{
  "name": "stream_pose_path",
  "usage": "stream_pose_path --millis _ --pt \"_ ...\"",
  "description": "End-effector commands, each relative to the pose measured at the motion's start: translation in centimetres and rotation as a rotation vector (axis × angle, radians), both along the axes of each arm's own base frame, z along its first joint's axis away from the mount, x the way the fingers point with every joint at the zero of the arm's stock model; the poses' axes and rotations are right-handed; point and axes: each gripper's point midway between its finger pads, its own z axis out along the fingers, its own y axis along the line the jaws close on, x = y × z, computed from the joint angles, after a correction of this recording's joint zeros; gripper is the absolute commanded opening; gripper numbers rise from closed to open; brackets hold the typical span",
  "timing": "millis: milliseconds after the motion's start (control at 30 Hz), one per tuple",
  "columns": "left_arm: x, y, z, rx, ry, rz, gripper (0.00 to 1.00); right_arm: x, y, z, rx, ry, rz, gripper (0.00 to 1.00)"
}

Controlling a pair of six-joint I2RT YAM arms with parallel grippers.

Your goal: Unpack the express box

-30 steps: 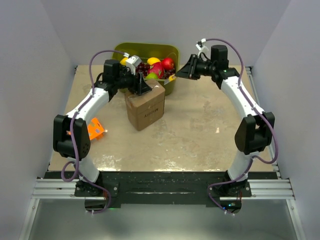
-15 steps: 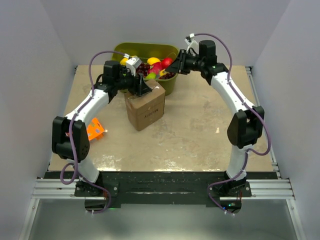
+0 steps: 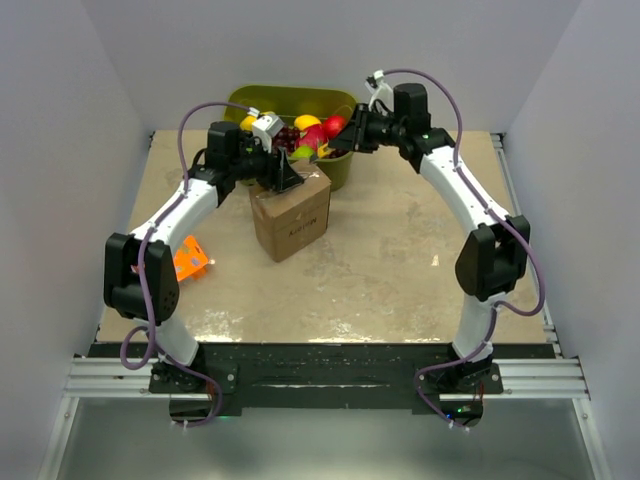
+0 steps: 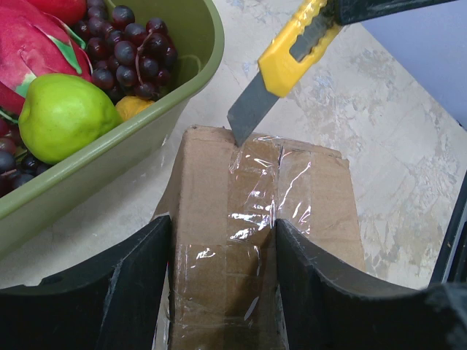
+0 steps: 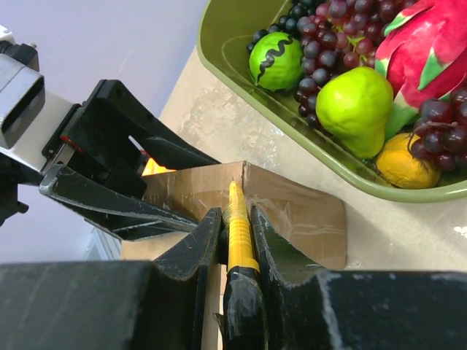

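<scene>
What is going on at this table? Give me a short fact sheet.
express box: flaps closed, clear tape on top
left gripper: fingers spread over the box top; clamping unclear
right gripper: shut on a yellow utility knife
blade: tip at the taped seam's end nearest the fruit bin
fruit bin: beside the box, holding fruit

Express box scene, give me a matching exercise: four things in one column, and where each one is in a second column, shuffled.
Things
1. express box
2. utility knife
3. green fruit
4. orange package

Places
A. in the olive-green bin
B. on the table by the left arm
C. between the left gripper's spread fingers, in its wrist view
D. clamped in the right gripper, blade tip at the taped seam

Pairs: 1-C, 2-D, 3-A, 4-B
</scene>
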Motion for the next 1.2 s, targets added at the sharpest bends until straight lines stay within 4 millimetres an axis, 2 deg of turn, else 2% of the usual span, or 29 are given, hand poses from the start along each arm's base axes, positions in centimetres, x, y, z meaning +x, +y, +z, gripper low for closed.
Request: stream_pose_path --millis 0,100,233,567,900,1167 --pt "-0.8 0.5 -4.2 0.095 0.079 0.007 0.0 -0.1 -0.9 5.0 -0.008 -0.162 -0.028 0.0" --pt "-0.8 0.5 -4.2 0.095 0.079 0.007 0.0 0.3 -1.0 5.3 -0.022 -0.181 -0.037 0.0" --pt "-0.8 0.5 -4.2 0.095 0.078 0.008 0.0 0.3 -1.2 4.3 -0.038 -0.16 -0.041 0.0" --pt "-0.7 0.5 -4.3 0.096 0.079 0.009 0.0 -0.3 -1.0 3.9 -0.036 -0.14 -0.022 0.0" --pt "-0.6 0.6 -4.5 0.099 0.081 0.015 0.0 -1.7 -0.9 2.7 -0.056 -0.101 0.002 0.0" --pt "0.0 0.9 -4.6 0.117 0.071 0.039 0.0 -2.7 -1.0 2.5 -0.081 -0.096 0.024 0.0"
